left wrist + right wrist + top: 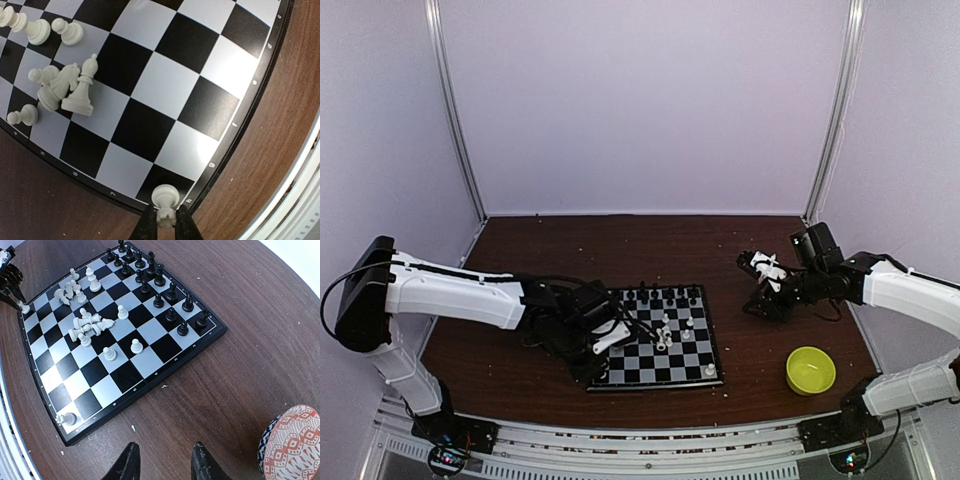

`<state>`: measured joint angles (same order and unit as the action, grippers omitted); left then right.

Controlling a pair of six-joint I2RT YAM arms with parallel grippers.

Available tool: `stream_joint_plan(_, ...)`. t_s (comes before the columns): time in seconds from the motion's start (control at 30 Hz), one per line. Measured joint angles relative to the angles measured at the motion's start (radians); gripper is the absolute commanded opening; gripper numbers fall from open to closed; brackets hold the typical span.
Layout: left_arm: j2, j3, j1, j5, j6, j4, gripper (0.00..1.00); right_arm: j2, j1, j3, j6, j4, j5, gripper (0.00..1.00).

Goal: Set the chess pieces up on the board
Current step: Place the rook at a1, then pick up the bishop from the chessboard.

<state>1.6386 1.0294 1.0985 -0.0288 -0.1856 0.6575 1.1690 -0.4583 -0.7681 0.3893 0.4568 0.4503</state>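
Left wrist view gives me the clearest read: my left gripper (165, 224) is pinched narrow on the top of a white rook (165, 197). The rook stands on the black corner square of the board (250, 117), at the bottom centre of the frame, right by the rim. Toward the upper left of that frame a loose bunch of white pieces (65, 87) sits on the squares, a toppled bishop with a knight touching it and pawns around them. From the right wrist view I see my right gripper (167, 465) spread wide and holding nothing, over bare brown table (240, 365) just below the board's near edge. The black pieces (160, 285) stand in two rows along the board's upper right edge. The white ones are scattered across the middle, a few toppled in a heap, and a second white rook (66, 418) stands on the lower left corner. A red-patterned bowl (292, 442) pokes in at the lower right. On the top external view a yellow-green bowl (810, 370) sits on the table, right of the board.
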Motion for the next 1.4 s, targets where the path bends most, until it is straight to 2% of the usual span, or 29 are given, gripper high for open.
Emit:
stream_joint_plan(0.17, 0.0, -0.009, 0.0, 0.0, 0.0, 0.003, 0.13, 0.0, 0.0, 0.0, 0.0, 0.0, 0.0, 0.35)
stream_joint_plan(0.33, 0.005, -0.009, 0.0, 0.0, 0.0, 0.002, 0.26, 0.0, 0.0, 0.0, 0.0, 0.001, 0.0, 0.35)
stream_joint_plan(0.57, 0.007, 0.013, 0.0, 0.004, -0.003, 0.037, 0.34, 0.0, 0.0, 0.0, 0.0, 0.003, 0.0, 0.35)
stream_joint_plan(0.67, -0.008, 0.074, 0.0, 0.028, 0.01, 0.075, 0.34, 0.0, 0.0, 0.0, 0.0, 0.003, 0.0, 0.35)
stream_joint_plan(0.83, -0.02, 0.139, -0.004, 0.055, 0.041, 0.075, 0.27, 0.0, 0.0, 0.0, 0.0, 0.003, 0.0, 0.35)
stream_joint_plan(1.07, 0.065, 0.183, -0.041, 0.047, 0.126, 0.042, 0.19, 0.0, 0.0, 0.0, 0.002, 0.003, 0.0, 0.35)
stream_joint_plan(1.4, 0.171, 0.231, -0.085, 0.023, 0.219, 0.0, 0.23, 0.0, 0.008, 0.0, 0.006, 0.004, 0.0, 0.35)
